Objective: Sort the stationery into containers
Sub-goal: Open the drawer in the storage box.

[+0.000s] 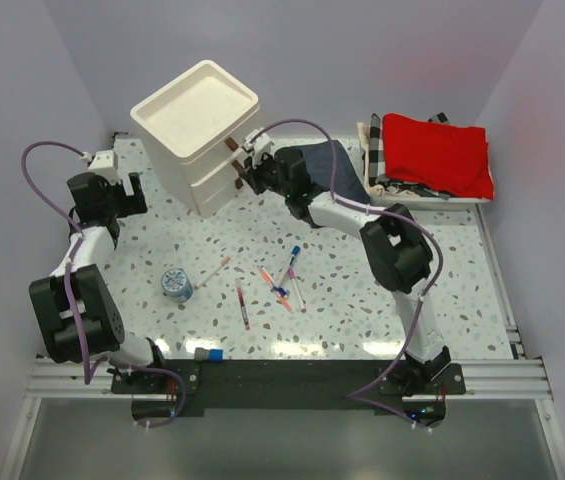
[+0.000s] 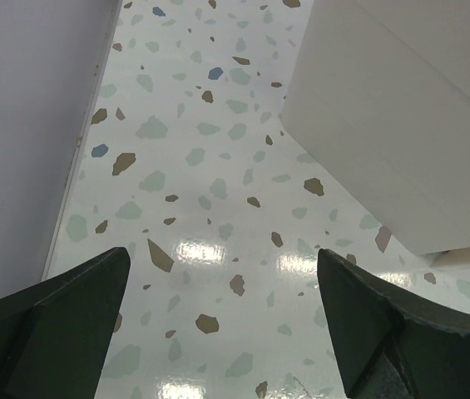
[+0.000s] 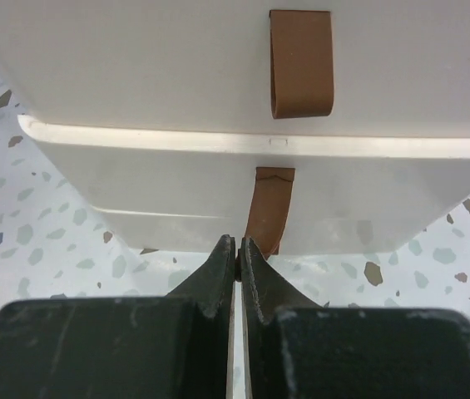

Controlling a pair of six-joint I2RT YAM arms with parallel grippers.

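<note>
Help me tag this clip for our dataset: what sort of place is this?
Probably a robotics lab test cell: two black-and-white robot arms mounted at a speckled terrazzo-pattern table, plain lilac walls enclosing it, and staged props like a cream-white plastic drawer unit.

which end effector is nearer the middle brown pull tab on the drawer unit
Right. The right end effector is shut on the middle pull tab; the left end effector hangs open beside the drawer unit, on its other side.
</note>
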